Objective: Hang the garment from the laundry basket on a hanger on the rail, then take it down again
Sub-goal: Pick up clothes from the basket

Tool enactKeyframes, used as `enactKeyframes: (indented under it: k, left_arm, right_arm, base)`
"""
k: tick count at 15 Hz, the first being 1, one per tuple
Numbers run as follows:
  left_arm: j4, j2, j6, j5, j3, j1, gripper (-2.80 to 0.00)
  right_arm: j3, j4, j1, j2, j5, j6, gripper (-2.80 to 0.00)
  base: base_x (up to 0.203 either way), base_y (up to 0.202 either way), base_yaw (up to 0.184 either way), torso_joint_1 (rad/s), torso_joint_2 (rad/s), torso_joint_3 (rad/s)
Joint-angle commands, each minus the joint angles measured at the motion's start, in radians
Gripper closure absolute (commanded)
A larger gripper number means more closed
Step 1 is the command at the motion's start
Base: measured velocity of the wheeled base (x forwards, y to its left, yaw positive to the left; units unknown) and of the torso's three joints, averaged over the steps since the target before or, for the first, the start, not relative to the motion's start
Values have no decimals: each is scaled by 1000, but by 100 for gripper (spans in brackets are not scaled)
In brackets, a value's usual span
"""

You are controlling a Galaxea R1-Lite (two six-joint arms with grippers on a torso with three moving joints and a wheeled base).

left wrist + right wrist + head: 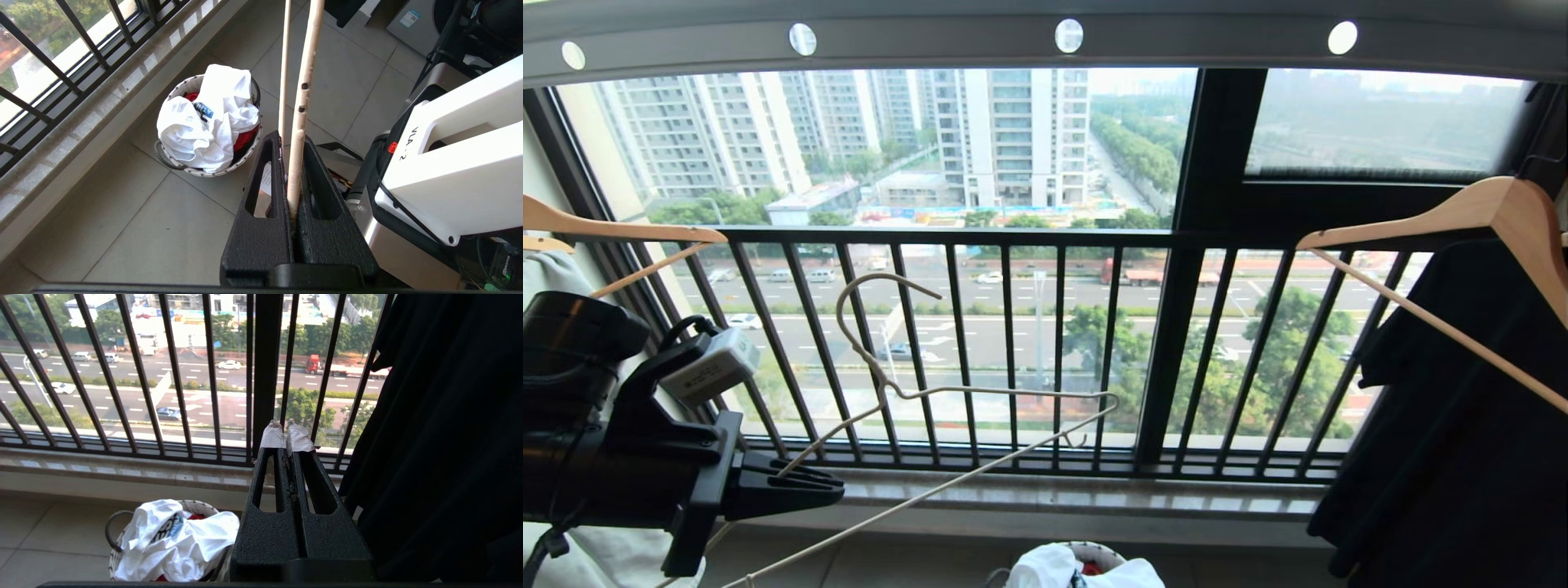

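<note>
"VLA-2" on white robot housing [449,163]

laundry basket [1094,554] cut by bottom edge, hanger [947,408] lower end out of frame

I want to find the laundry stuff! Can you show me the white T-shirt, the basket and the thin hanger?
white T-shirt [212,122], left wrist view, crumpled middle.
basket [165,157], left wrist view, woven rim.
thin hanger [882,282], head view, hook.

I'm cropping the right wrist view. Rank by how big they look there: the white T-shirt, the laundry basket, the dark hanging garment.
1. Dark hanging garment, largest, though nearness to the camera inflates it.
2. White T-shirt.
3. Laundry basket, mostly covered by the shirt, so only its visible part ranks smallest.
</note>
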Motion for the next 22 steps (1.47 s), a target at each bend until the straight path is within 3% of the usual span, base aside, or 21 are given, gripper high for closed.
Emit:
enactKeyframes:
  k: [1, 22]
  left_arm:
    - [2, -1, 4, -5, 0, 0, 0]
    - [1, 38, 4, -25, 0, -1, 0]
  right_arm:
    - [0, 0, 0, 2, 0, 0, 0]
    - [-2, 0, 0, 2, 0, -2, 0]
  base:
    - [0, 0, 0, -108, 229, 129]
    - [0, 0, 0, -147, 322, 173]
